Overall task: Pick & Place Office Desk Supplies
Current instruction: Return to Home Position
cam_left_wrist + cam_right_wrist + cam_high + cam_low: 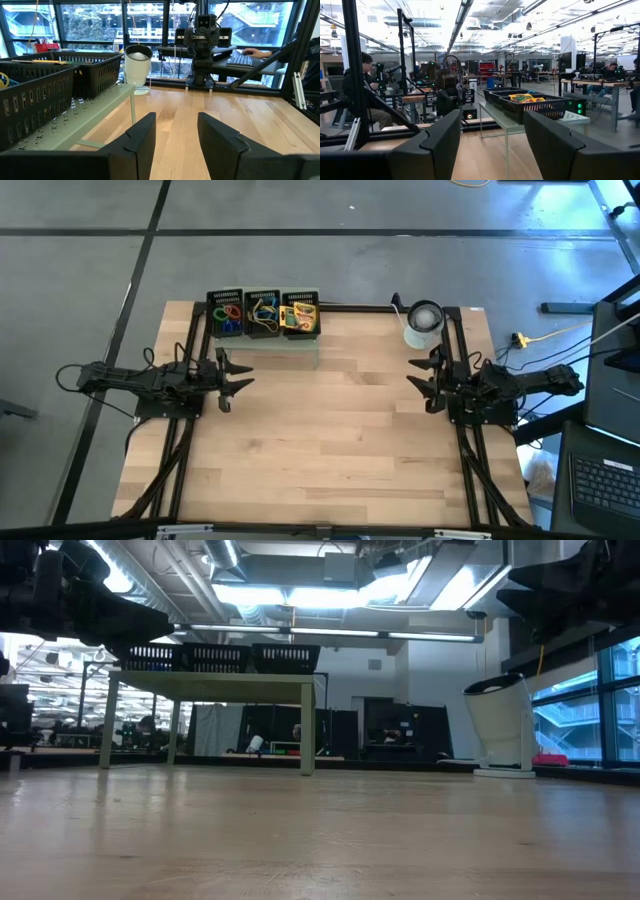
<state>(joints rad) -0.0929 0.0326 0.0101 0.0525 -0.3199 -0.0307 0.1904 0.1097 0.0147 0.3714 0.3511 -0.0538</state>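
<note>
The supplies lie in three black baskets on a pale-green mesh stand at the table's far edge. The left basket holds red, green and blue loop clips. The middle basket holds blue clips and tan bands. The right basket holds yellow crayon boxes. My left gripper hovers open at the table's left, just near of the stand. My right gripper hovers open at the table's right, near of the white cylinder. Both point toward the table's middle.
The white cylinder stands tilted on the table at the far right corner. The stand rests on thin legs with open space beneath it. Bare wood lies between the two grippers and toward the near edge. A person sits beyond the table.
</note>
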